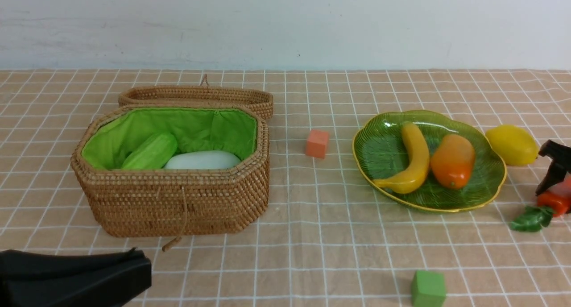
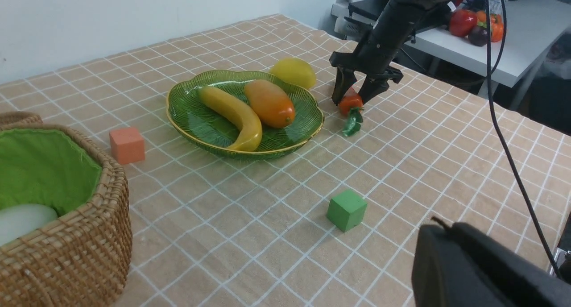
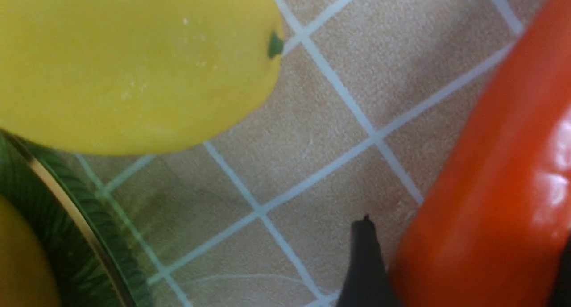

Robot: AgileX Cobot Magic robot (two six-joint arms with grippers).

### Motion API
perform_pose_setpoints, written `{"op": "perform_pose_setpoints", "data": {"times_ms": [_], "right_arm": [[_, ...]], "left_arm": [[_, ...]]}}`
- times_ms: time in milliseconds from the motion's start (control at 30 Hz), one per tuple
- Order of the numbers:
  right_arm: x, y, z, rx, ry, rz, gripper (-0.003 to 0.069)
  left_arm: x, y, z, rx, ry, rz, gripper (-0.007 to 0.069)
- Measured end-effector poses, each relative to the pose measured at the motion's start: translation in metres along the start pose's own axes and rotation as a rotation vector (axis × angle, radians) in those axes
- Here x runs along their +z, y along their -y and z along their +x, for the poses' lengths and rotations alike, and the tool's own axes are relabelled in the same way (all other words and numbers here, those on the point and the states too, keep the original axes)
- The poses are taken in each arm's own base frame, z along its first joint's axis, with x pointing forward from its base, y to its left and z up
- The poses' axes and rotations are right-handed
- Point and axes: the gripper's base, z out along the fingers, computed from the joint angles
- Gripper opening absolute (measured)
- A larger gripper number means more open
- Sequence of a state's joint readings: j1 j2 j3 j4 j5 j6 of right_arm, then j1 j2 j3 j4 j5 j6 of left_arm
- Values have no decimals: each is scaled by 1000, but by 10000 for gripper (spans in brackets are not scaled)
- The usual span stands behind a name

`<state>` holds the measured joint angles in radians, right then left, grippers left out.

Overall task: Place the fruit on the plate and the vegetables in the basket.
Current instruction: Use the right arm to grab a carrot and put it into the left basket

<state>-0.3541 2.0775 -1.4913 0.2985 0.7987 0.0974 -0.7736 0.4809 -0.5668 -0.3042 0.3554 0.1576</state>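
The green plate [image 1: 490, 182] holds the banana [image 1: 417, 159] and the mango [image 1: 453, 160]. The lemon [image 1: 512, 144] lies on the cloth just right of the plate. The wicker basket [image 1: 178, 204] holds the pale green gourd [image 1: 151, 151] and the white radish [image 1: 203, 159]. My right gripper [image 1: 555, 193] is closing on the red-orange pepper [image 1: 553, 203], low at the table; its leaves [image 1: 531, 218] trail on the cloth. In the right wrist view a fingertip [image 3: 363, 253] is beside the pepper [image 3: 499, 186]. My left gripper [image 1: 140, 258] is shut and empty near the front left. The eggplant is on the side table.
The basket lid [image 1: 196, 95] lies behind the basket. An orange cube [image 1: 317, 143] sits between basket and plate, and a green cube [image 1: 428, 289] sits near the front edge. A side table [image 2: 513, 43] with spare toy produce stands beyond the right edge.
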Motion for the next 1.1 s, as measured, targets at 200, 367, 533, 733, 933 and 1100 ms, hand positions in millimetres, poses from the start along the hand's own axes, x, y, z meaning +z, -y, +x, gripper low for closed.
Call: {"op": "perform_pose_setpoints", "data": {"times_ms": [200,367,533,733,933,1100], "right_arm": [[-10,-11,12,-114,-76,55,381],[-65,-42,27,-217,-36,30,381],[-169,-149,84,-607,169,-272,381],[-224,-274,169,-1112,357,-702,381],[-202,-362,242,-1443,530,-888,381],[-129,-402,281,-1520,493,-880,381]], "left_arm": [[0,0,2,21,-27,-4,-7],[0,-3,8,72,-95,-32,-7],[-2,-13,12,69,-141,-142,-7],[-7,-31,14,-18,-160,-355,-7],[-9,-38,12,-124,-112,-435,-7],[-9,-38,12,-122,-108,-443,-7]]}}
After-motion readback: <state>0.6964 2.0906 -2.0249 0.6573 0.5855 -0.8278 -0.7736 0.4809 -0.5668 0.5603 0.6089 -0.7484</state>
